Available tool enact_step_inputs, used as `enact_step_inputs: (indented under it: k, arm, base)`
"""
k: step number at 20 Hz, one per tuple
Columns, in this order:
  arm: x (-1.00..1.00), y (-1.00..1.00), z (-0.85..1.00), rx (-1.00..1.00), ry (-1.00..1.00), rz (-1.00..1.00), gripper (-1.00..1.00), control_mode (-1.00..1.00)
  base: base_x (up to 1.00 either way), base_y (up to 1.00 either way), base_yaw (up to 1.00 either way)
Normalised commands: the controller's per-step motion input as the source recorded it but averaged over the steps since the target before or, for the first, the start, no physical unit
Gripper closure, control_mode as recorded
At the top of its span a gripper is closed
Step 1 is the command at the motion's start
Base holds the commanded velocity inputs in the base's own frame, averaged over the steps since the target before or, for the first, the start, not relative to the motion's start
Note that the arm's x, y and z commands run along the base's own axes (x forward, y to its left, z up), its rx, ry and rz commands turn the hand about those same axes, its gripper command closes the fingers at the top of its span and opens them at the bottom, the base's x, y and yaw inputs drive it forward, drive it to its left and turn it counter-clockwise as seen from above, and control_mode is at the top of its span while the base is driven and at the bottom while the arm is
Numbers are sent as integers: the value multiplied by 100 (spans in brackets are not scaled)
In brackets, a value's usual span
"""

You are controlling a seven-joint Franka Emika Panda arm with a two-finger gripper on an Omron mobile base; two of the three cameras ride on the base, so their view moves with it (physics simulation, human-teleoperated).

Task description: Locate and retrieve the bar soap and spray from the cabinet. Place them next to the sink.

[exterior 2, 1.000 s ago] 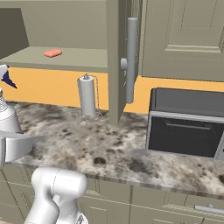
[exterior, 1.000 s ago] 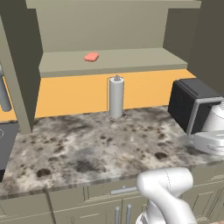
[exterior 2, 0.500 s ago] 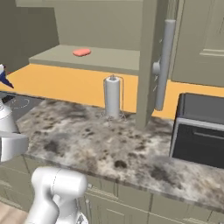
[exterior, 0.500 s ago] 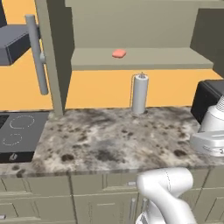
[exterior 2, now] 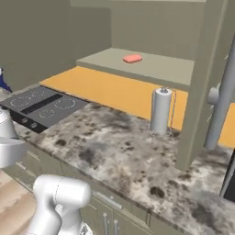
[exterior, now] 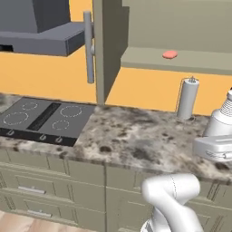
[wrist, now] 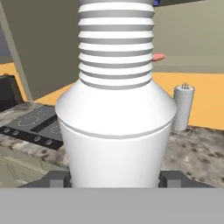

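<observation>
My end effector (wrist: 116, 177) gripped the spray (wrist: 116, 113) upright, bar soap (exterior: 170, 55) at two o'clock on the cabinet (exterior: 181, 61) shelf, above the worktop (exterior: 136, 140).

Base views flank the counter (exterior: 136, 140); hand view hugs the spray (wrist: 116, 127).

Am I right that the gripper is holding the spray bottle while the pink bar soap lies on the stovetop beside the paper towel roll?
Not quite: the bar soap lies on the cabinet shelf, above the paper towel roll, as the right base view shows. The gripper does hold the spray.
</observation>
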Motion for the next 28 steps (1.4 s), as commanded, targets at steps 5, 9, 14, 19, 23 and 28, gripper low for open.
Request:
enact_step_inputs:
  k: [5, 9, 14, 19, 23, 28]
  arm:
    - [0, 0, 0, 0, 0, 0, 100, 100]
    - [0, 0, 0, 0, 0, 0, 100, 100]
    - [0, 0, 0, 0, 0, 0, 100, 100]
    - [0, 0, 0, 0, 0, 0, 100, 100]
    - [0, 0, 0, 0, 0, 0, 100, 100]
    - [0, 0, 0, 0, 0, 0, 100, 100]
  base:
    - [0, 0, 50]
    - [0, 1, 50]
    - [0, 4, 50]
    - [-11, 31, 46]
    - [-24, 71, 17]
    - [-30, 96, 15]
